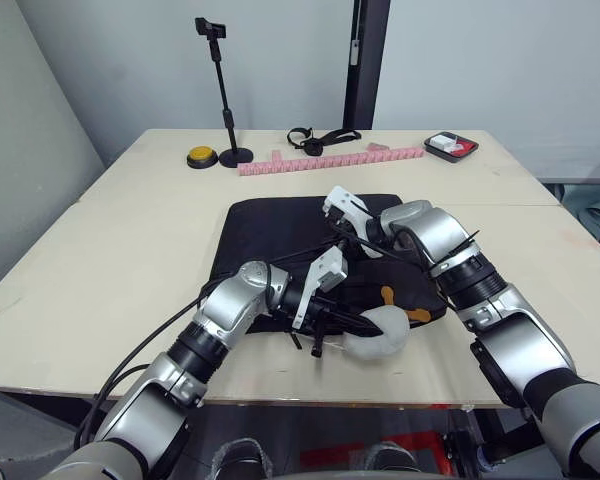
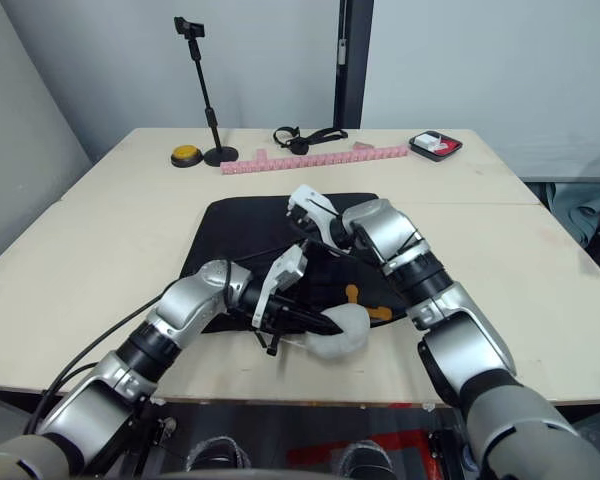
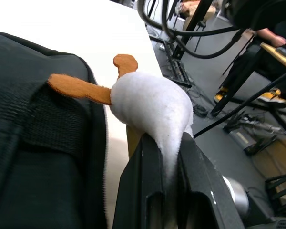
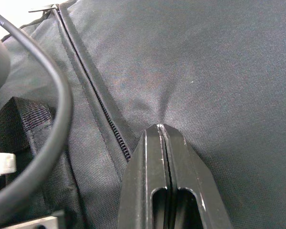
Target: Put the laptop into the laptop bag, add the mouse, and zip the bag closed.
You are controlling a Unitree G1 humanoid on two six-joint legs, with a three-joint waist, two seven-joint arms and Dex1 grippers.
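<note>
The laptop bag [image 1: 280,235] lies flat in the middle of the tabletop [image 1: 100,260], a black soft fabric case with a zipper line [image 4: 102,112] running along one panel and a woven strap handle [image 4: 19,121] near that seam. Both arms reach in over its near half.

The left gripper [image 1: 325,322] sits at the bag's near edge, its arm bent at the elbow and coming in from the robot's left. Its fingers [image 3: 148,191] are pinched on a lumpy white soft toy [image 1: 375,330] with flat orange felt parts; the toy lies at the bag's near right corner, partly on the fabric and partly on the bare tabletop. In the left wrist view the white plush is squeezed in the narrow gap between the two black fingers, and the orange pieces lie over the bag's edge.

The right gripper [image 4: 163,136] hovers over or rests on the bag's upper surface, its forearm angled in from the robot's right and its wrist turned toward the left. Its fingers [image 4: 178,167] are pressed together with nothing between them, tips right at the fabric just beside the zipper; whether they actually touch the cloth is hard to tell.

Far behind the bag stand a black phone stand [image 1: 220,90], a yellow button [image 1: 201,156], a pink strip [image 1: 330,160] and a small tray [image 1: 451,146].
</note>
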